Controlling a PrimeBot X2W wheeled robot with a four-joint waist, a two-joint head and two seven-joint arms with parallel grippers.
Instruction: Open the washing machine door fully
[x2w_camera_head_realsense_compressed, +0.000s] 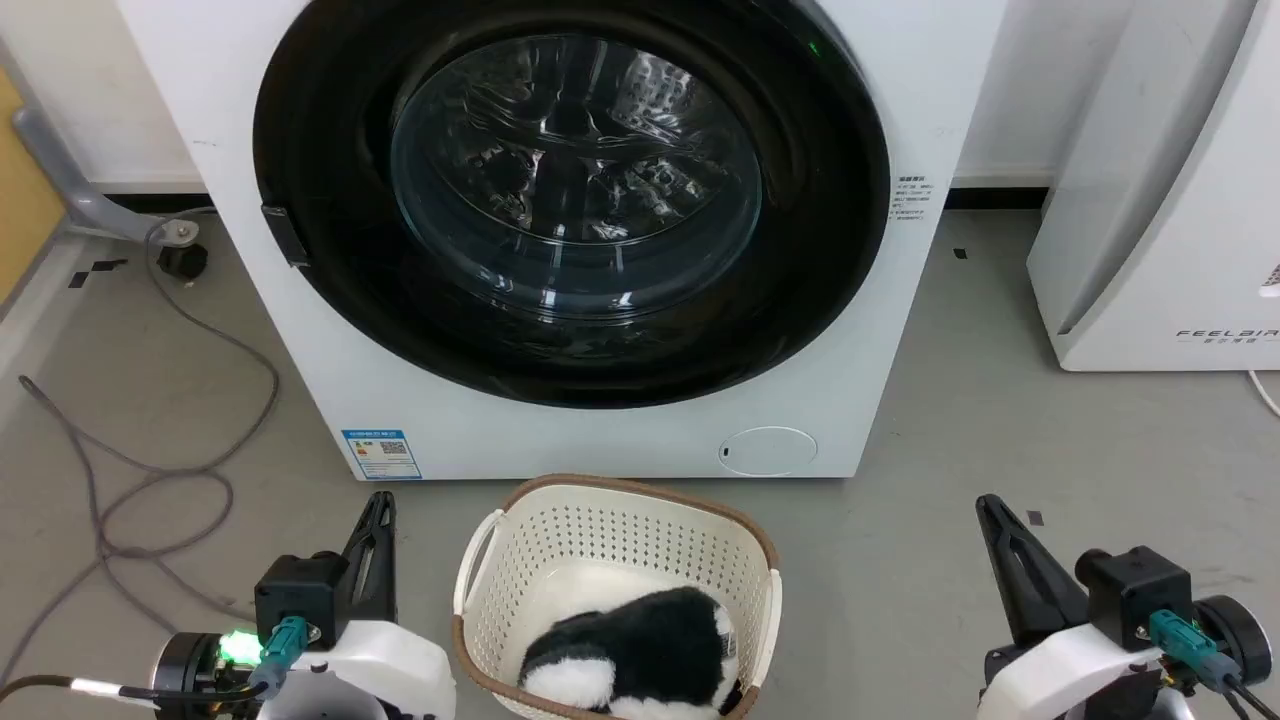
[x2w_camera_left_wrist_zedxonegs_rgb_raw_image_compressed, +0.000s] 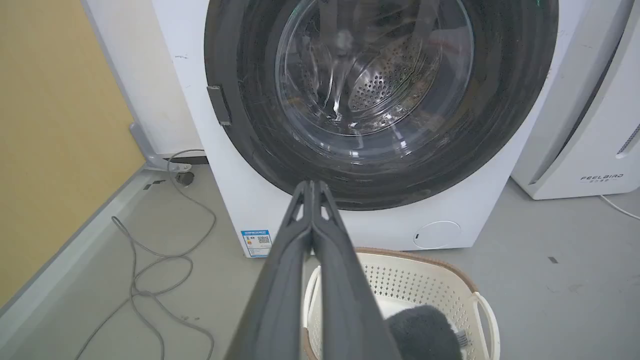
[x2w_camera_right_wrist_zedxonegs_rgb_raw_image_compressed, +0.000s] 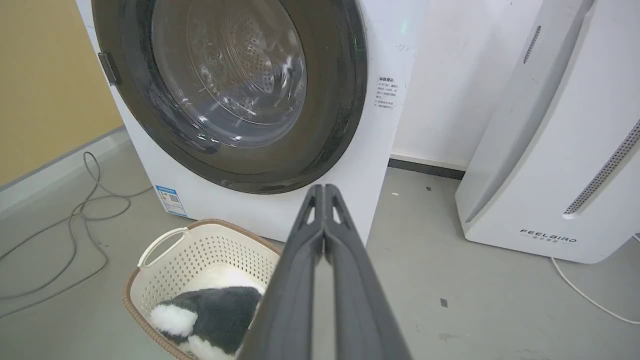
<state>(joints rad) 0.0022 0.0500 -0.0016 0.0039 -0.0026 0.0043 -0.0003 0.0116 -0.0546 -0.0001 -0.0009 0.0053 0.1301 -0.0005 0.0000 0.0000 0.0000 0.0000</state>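
A: Two grippers listed: left gripper (x2w_camera_head_realsense_compressed: 381, 505), lower left of the frame; right gripper (x2w_camera_head_realsense_compressed: 992, 507), lower right. Jaws on both clenched, nothing between them.
B: Item, the washing machine door (x2w_camera_head_realsense_compressed: 570, 200)?
A: Upper centre, shut flush against the washing machine (x2w_camera_head_realsense_compressed: 600, 440). Small dark tab (x2w_camera_head_realsense_compressed: 285, 235) on its left rim, possibly the pull point.
B: Step in hand?
A: Approach, not begun. Next move, as I judge: jaws part, one gripper reaches that tab, then swings the door wide.
B: Room?
A: One basket (x2w_camera_head_realsense_compressed: 620, 497) with plush toy (x2w_camera_head_realsense_compressed: 640, 640) on the floor (x2w_camera_head_realsense_compressed: 1000, 400), just before the machine, between the grippers. White appliance (x2w_camera_head_realsense_compressed: 1150, 220) near, right edge; cable (x2w_camera_head_realsense_compressed: 150, 470) loops at left. The door's swing likely passes above the basket.
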